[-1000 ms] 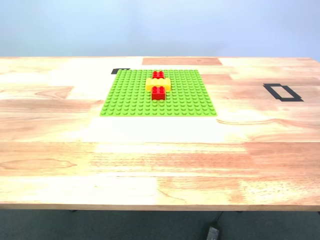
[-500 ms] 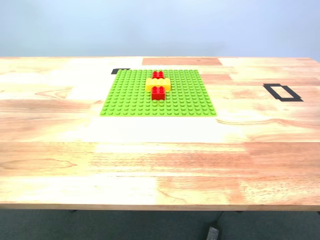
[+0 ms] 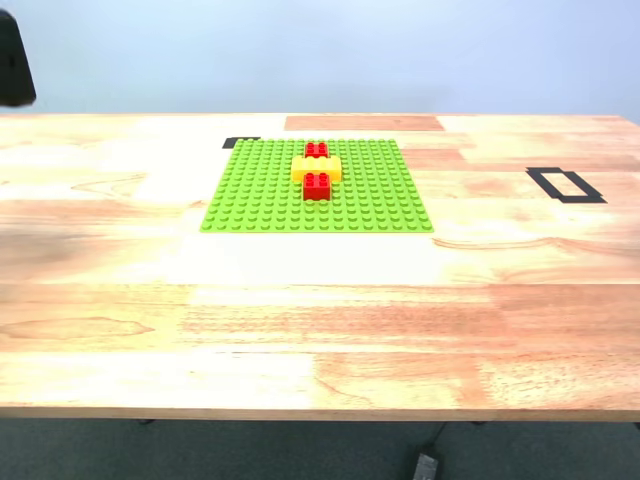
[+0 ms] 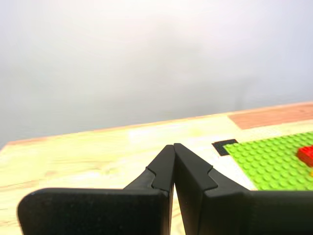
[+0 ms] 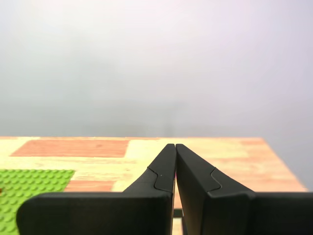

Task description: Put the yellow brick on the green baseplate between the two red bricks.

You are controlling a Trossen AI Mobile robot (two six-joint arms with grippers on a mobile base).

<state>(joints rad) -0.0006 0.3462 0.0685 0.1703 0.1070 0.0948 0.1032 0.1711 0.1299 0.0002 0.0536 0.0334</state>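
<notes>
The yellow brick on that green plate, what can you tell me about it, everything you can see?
The yellow brick is a yellow-orange plastic toy brick, rectangular, with round studs on top. It lies flat on the green baseplate, its long side running across the exterior view. One red brick sits against its near side and another red brick against its far side; it sticks out past both at each end. Nothing grips it. The wrist views barely show it.

No readable text, label or number appears anywhere (the black tape outlines carry no writing).
</notes>
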